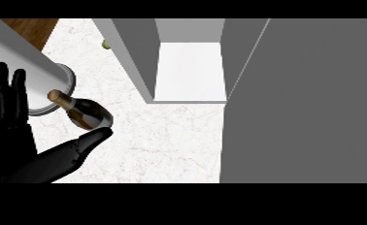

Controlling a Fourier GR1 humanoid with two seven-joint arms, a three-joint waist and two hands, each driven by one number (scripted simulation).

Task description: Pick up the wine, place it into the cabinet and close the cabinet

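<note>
The wine bottle (pixel 84 111) is dark with a pale label and a gold-capped neck pointing up-left; it is tilted over the white marble counter (pixel 165 141) at the left. My left hand (pixel 13 105) shows at the left edge, open with fingers up. Its black thumb (pixel 68 153) stretches right, and the tip meets the bottle's base. The fingers are not curled round the bottle. The grey cabinet (pixel 136 59) stands open at the centre top, showing a bare white shelf (pixel 190 71). Its door (pixel 301 103) fills the right side. My right hand shows nowhere.
A light grey bar (pixel 28 56) runs diagonally at the upper left, ending over a round grey rim (pixel 66 81) just behind the bottle's neck. A small olive-green thing (pixel 105 43) peeks out beside the cabinet's left wall. Brown wood (pixel 32 30) shows at the top left corner.
</note>
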